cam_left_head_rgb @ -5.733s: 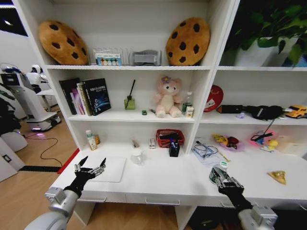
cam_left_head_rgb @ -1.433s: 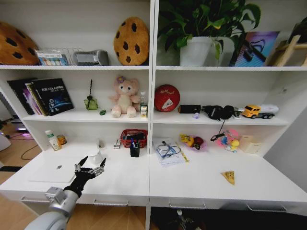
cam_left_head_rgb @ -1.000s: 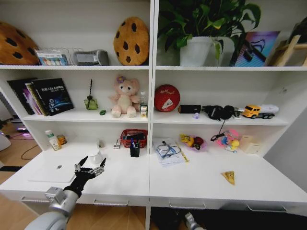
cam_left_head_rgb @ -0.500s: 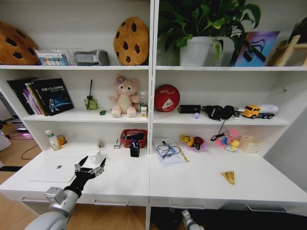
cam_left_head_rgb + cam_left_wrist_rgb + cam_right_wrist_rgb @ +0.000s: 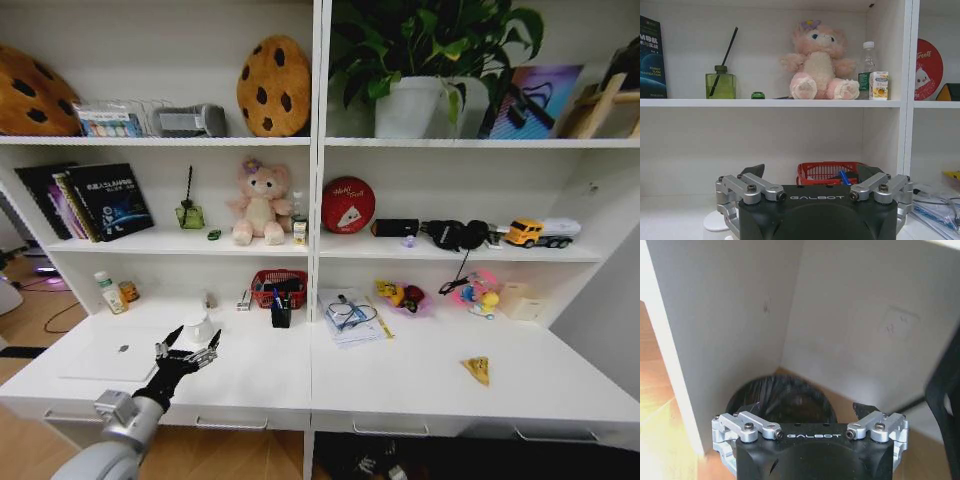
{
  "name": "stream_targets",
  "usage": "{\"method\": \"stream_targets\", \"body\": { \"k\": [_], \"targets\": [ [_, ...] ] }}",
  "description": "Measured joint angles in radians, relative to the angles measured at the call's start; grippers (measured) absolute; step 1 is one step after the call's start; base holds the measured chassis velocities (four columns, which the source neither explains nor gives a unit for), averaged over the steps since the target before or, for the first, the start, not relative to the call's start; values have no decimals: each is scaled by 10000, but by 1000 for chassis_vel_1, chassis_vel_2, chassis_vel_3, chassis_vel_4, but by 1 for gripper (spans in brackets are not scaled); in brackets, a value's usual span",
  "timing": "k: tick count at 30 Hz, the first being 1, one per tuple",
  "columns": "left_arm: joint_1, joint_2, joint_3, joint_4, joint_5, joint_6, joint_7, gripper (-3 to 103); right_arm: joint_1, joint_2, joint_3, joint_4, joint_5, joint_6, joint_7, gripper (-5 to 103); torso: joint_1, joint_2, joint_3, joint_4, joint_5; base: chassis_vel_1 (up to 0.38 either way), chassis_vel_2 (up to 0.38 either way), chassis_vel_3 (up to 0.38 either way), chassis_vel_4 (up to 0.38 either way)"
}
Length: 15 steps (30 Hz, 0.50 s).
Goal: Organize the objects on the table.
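A thin silver laptop (image 5: 118,353) lies shut on the left of the white table (image 5: 400,378). My left gripper (image 5: 187,346) hovers open and empty just right of it, in front of a white mug (image 5: 198,328). In the left wrist view the left gripper (image 5: 812,172) faces the red basket (image 5: 826,171). A small green oblong item (image 5: 214,235) (image 5: 758,95) rests on the shelf beside the pink plush bear (image 5: 255,203). My right gripper (image 5: 807,407) hangs open below the desk top, above a black bin (image 5: 782,397).
A red mesh basket (image 5: 278,287) and a black pen cup (image 5: 281,313) stand mid-desk. Papers with glasses (image 5: 348,318), toys (image 5: 400,295) and a yellow wedge (image 5: 477,369) lie to the right. Bottles (image 5: 112,293) stand at the back left. Drawers (image 5: 225,422) line the front edge.
Since the oldest frame the camera has swung right and the right arm has dropped below the desk. Over the last second the left arm and desk items have stayed still.
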State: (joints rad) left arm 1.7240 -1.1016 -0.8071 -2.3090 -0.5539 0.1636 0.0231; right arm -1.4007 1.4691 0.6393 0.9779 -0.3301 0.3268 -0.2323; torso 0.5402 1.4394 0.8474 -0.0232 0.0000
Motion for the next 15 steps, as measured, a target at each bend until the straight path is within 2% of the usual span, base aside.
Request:
{"method": "stream_targets", "body": {
  "k": [1,3,4,8,10,11,12,13,15],
  "targets": [
    [0,0,0,0,0,0,-1,100,-563,-56,-11,690,281,-467,107,100,0,0,0,0,1,0,0,0,0],
    [0,0,0,0,0,0,-1,100,-1329,-135,-11,1549,482,-916,314,100,0,0,0,3,-1,0,0,0,0],
    [0,0,0,0,0,0,-1,100,-1329,-135,-11,1549,482,-916,314,100,0,0,0,3,-1,0,0,0,0],
    [0,0,1,0,0,1,0,100,-3321,-259,40,3779,706,-1686,364,100,0,0,0,0,0,0,0,0,0],
    [0,0,0,1,0,1,0,100,-4859,-288,68,5766,1038,-3122,709,100,-1,0,-1,-3,-2,0,0,0,0],
    [0,0,0,1,0,1,0,100,-4859,-288,68,5766,1038,-3122,709,100,-1,0,-1,-3,-2,0,0,0,0],
    [0,0,1,2,0,1,2,100,-5563,-289,22,6714,1394,-3643,1118,100,-2,1,-1,0,-1,0,0,0,0],
    [0,0,0,1,0,0,0,100,-6254,-293,9,7574,1669,-3813,1484,100,-2,2,-1,0,-1,0,0,0,0],
    [0,0,1,1,0,0,0,100,-6803,-308,44,8248,1771,-3697,1697,100,-1,2,0,-1,-3,0,0,0,0]
  ]
}}
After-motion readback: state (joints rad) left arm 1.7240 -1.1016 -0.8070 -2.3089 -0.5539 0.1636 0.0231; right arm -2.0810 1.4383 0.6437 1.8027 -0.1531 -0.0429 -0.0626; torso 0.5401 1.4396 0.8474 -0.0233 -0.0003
